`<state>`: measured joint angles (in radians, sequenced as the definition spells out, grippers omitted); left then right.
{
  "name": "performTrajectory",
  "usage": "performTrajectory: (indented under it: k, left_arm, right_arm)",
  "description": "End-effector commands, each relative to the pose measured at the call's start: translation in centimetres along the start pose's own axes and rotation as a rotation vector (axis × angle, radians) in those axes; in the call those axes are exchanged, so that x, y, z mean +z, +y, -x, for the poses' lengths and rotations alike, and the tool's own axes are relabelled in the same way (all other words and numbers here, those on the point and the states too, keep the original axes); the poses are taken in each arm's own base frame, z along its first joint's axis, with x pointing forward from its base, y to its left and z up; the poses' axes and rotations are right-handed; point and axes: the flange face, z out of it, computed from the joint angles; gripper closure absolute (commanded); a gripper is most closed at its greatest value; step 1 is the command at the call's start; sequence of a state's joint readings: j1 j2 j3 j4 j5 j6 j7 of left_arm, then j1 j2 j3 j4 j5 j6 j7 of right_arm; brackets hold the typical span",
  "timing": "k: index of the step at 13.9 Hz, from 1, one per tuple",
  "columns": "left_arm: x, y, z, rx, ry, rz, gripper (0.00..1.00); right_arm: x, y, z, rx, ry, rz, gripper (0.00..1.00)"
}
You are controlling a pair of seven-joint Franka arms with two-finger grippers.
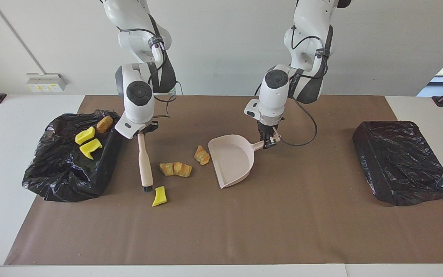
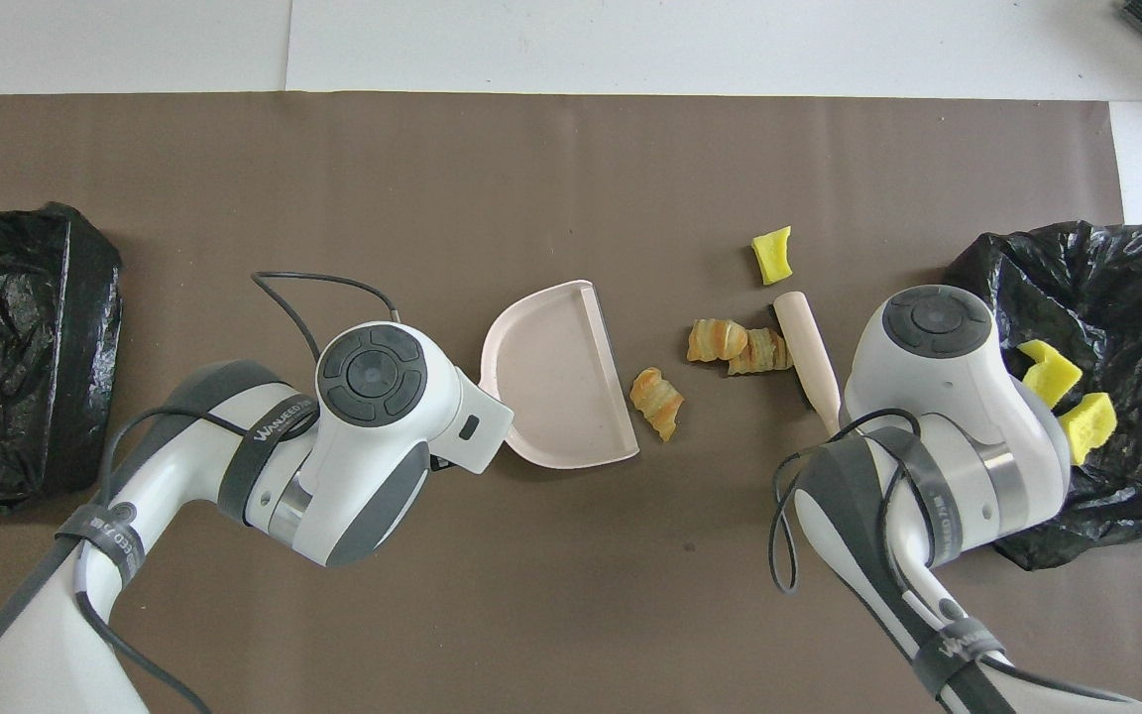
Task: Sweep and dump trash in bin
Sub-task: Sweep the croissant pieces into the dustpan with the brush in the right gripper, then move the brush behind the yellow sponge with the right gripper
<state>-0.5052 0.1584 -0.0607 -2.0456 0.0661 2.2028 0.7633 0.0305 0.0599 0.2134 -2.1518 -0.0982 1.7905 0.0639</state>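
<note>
Presently the task stands partly done. Two yellow chunks (image 1: 87, 141) and a brown bun (image 1: 104, 124) lie in the open bin (image 1: 52, 181) at the right arm's end of the table. Four pieces remain on the mat: a pair of pastries (image 1: 175, 169), a third pastry (image 1: 202, 154) just beside the dustpan (image 1: 231, 159) mouth, and one yellow chunk (image 1: 159, 196). The dustpan appears empty.

The right gripper (image 1: 141, 132) is clenched on the brush (image 1: 144, 165) handle; the bristles sit just beside the loose yellow chunk, on its bin side. The left gripper (image 1: 268, 141) is clenched on the dustpan handle. A second bin (image 1: 400, 161) sits at the left arm's end.
</note>
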Motion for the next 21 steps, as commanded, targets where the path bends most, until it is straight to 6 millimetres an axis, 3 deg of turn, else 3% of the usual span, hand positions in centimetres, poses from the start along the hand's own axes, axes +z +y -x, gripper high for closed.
performTrajectory:
  k: [1, 4, 5, 8, 10, 12, 14, 16, 18, 20, 21]
  left_arm:
    - [-0.2, 0.4, 1.1, -0.008, -0.003, -0.018, 1.0]
    - [0.0, 0.2, 1.4, -0.021, -0.002, -0.012, 1.0]
    - [0.0, 0.1, 1.4, -0.023, -0.002, -0.012, 1.0]
    - [0.0, 0.1, 1.5, -0.025, -0.002, -0.011, 1.0]
    - [0.0, 0.1, 1.5, -0.026, -0.001, -0.01, 1.0]
    - [-0.1, 0.1, 1.5, -0.029, 0.003, -0.009, 1.0]
    - [0.0, 0.1, 1.5, -0.039, 0.003, -0.006, 1.0]
    - [0.0, 0.1, 1.5, -0.081, 0.004, -0.003, 1.0]
    - [0.0, 0.1, 1.5, -0.082, 0.004, -0.003, 1.0]
    - [0.0, 0.1, 1.5, -0.082, 0.005, -0.004, 1.0]
    - [0.0, 0.1, 1.5, -0.082, 0.004, -0.003, 1.0]
  right_arm:
    - [1.3, -3.7, -0.1, -0.002, -0.001, -0.084, 1.0]
    - [1.3, -11.0, 0.1, -0.035, 0.009, -0.199, 1.0]
    - [0.9, -12.2, 0.3, -0.038, 0.007, -0.236, 1.0]
    - [-0.3, -15.0, 0.7, -0.037, 0.001, -0.354, 1.0]
    - [-3.1, -14.8, 0.8, -0.041, 0.01, -0.37, 1.0]
    - [-5.7, -12.0, 1.2, -0.026, -0.008, -0.369, 1.0]
    - [-6.6, -7.8, -0.1, 0.02, 0.026, -0.361, 1.0]
    - [-7.2, -5.1, -2.3, 0.01, 0.106, -0.223, 1.0]
    - [-9.5, 0.8, -5.5, 0.037, 0.162, -0.112, 1.0]
    - [-9.2, 3.3, -8.7, -0.001, 0.184, 0.033, 1.0]
    - [-8.0, 4.0, -9.6, -0.043, 0.165, 0.1, 1.0]
